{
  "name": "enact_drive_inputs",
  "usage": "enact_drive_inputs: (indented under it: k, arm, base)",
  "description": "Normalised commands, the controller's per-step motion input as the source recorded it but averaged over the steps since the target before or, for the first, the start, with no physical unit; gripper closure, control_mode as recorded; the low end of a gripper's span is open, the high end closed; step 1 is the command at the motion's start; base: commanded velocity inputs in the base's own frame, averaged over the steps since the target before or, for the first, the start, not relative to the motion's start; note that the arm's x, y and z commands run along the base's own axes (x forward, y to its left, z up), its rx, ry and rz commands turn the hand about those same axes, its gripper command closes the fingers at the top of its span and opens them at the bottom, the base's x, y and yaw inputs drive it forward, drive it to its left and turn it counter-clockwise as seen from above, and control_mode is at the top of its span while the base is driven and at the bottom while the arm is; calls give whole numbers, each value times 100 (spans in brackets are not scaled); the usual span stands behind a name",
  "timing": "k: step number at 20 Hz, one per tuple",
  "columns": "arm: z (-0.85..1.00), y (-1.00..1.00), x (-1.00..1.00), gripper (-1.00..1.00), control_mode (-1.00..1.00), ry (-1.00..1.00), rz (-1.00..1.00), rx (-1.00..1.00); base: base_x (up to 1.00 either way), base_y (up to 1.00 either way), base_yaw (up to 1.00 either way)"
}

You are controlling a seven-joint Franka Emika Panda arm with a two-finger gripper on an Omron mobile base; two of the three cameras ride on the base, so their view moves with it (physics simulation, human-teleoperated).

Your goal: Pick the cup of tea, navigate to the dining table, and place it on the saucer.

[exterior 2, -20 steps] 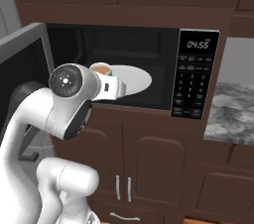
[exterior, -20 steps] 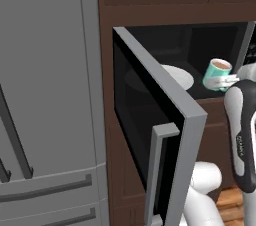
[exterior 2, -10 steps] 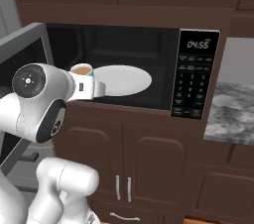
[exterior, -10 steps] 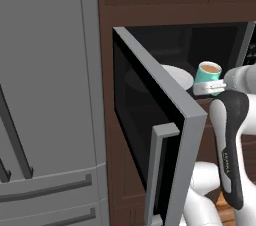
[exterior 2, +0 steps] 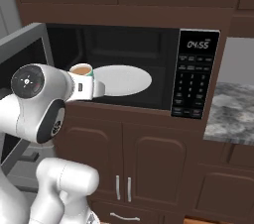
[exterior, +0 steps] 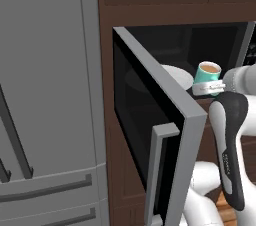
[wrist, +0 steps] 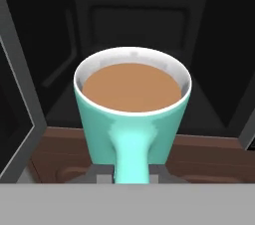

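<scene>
Currently we hold the cup of tea point(wrist: 132, 114) in the gripper point(exterior: 209, 89), with the jaws clamped on its handle. In the hand view the handle faces the camera and the finger tips sit at either side of it; the brown liquid lies level, close below the white rim.

Location of the cup: it is in the air, just outside the front edge of the microwave point(exterior 2: 129, 64) opening, in front of the middle of that opening. It no longer stands over the white turntable plate point(exterior 2: 121, 80), which lies inside the cavity to its right in the right base view. The microwave door point(exterior: 155, 135) stands wide open and projects toward the robot, close beside the arm in the left base view.

Step in hand: we judge the pick to be complete and the withdrawal from the microwave to be nearly finished. Navigation has not begun; the dining table and the saucer are not yet before the cameras. A stone counter point(exterior 2: 230, 114) shows at the right edge of the right base view.

Next move:
1. Draw the cup clear of the open door edge.
2. Keep the cup upright, since the liquid is near the rim.
3. Drive the base toward the dining table without sharp starts.
</scene>
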Motion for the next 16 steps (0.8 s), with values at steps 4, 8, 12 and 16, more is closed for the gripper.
enact_drive_inputs:
  k: [4,8,12,16]
  arm:
    - [0,0,0,100,-100,0,0,0]
    - [0,0,0,100,100,0,0,0]
    - [0,0,0,100,100,0,0,0]
    - [0,0,0,100,100,0,0,0]
  base:
    - [0,0,0]
    - [-76,-26,-9]
    - [-91,-52,-21]
    - [-30,-58,-40]
